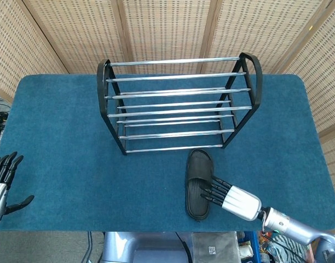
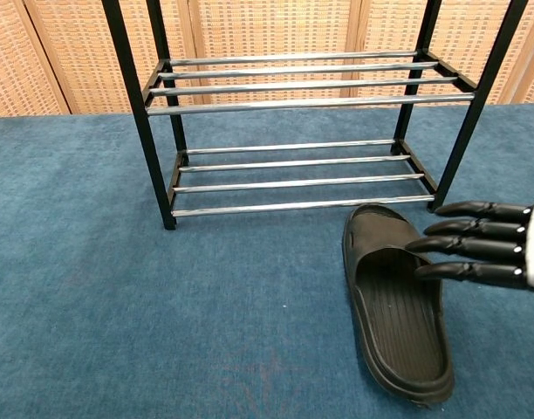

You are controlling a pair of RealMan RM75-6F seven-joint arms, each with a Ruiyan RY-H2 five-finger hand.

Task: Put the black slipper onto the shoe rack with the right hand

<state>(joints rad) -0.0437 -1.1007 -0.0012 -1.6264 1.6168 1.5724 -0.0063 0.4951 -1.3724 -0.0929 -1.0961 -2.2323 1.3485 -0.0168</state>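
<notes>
The black slipper [image 1: 198, 183] [image 2: 396, 304] lies flat on the blue carpeted table, toe toward the shoe rack [image 1: 178, 104] [image 2: 293, 105], just in front of the rack's right legs. My right hand [image 1: 227, 196] [image 2: 481, 244] reaches in from the right with straight, spread fingers whose tips are over the slipper's strap and footbed; it holds nothing. My left hand [image 1: 2, 183] stays at the table's front left edge, fingers spread, empty.
The rack is black-framed with chrome bars in several tiers, standing at the table's middle back. Woven screens stand behind the table [image 1: 58, 137]. Blue carpet lies bare to the left and right of the slipper.
</notes>
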